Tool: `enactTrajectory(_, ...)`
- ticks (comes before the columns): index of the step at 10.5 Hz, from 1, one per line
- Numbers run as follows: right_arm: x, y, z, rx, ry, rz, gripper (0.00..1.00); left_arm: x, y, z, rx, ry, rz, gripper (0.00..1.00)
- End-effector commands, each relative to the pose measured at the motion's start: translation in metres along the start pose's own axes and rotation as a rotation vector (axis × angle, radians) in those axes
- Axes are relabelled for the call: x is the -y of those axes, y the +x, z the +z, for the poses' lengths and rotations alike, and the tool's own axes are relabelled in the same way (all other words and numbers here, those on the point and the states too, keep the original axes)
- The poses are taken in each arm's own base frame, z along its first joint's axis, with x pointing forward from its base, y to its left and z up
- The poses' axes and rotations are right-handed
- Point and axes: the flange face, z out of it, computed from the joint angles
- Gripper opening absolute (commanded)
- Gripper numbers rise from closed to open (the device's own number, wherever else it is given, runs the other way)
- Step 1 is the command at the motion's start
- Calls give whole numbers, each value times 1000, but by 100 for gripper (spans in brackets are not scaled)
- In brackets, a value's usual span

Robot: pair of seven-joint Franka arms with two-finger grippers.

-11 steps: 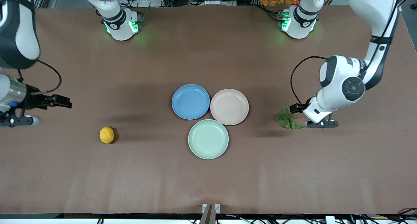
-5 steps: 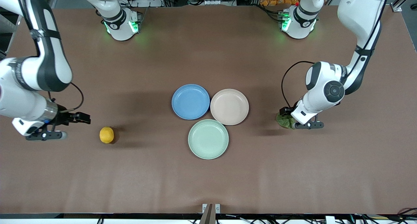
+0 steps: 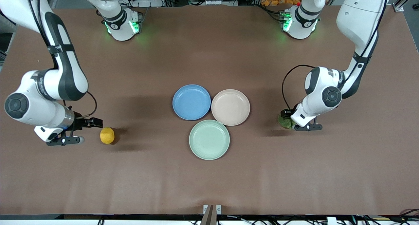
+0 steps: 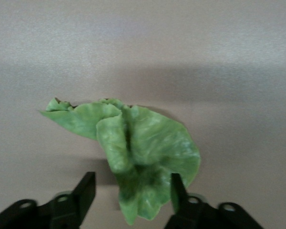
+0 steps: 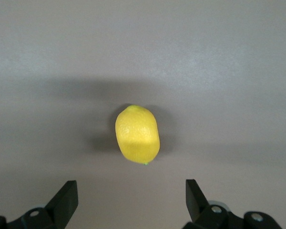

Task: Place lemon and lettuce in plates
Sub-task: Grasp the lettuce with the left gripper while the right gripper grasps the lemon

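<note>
The lemon (image 3: 107, 135) lies on the brown table toward the right arm's end; in the right wrist view the lemon (image 5: 137, 134) sits just ahead of the fingers. My right gripper (image 3: 65, 140) (image 5: 131, 195) is open and empty, well above the lemon and apart from it. The lettuce (image 3: 283, 120) lies toward the left arm's end, mostly hidden under the left hand. My left gripper (image 3: 307, 127) (image 4: 132, 191) is open, with its fingers on either side of the tail of the lettuce (image 4: 138, 148). The blue plate (image 3: 191, 102) and the beige-pink plate (image 3: 230, 107) sit empty at the table's middle.
A pale mint-green plate (image 3: 209, 139) sits empty, touching the two other plates and nearer to the front camera. The arm bases stand along the table's edge farthest from the camera. The brown table cover (image 3: 209, 185) is bare between the plates and each arm.
The right arm has swung in toward the lemon and come part way down. The left gripper has moved over the lettuce, covering most of it. The lemon, lettuce and plates have not moved.
</note>
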Motion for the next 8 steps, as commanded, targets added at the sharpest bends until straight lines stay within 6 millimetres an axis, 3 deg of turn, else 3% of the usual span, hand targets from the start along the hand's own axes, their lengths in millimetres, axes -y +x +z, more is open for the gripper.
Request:
enactTrajectory(1, -4, 11, 31, -35, -23, -21, 100, 5, 1, 4, -12, 16, -7, 31)
enactTrajectory(3, -11, 17, 49, -60, -47, -33, 100, 7, 1, 6, -9, 17, -12, 0)
enactTrajectory(5, -13, 18, 63, -60, -46, -29, 100, 4, 2, -4, -18, 18, -37, 0)
enactTrajectory(8, -12, 17, 77, -40, -34, -16, 100, -10, 7, -54, -14, 35, -63, 0)
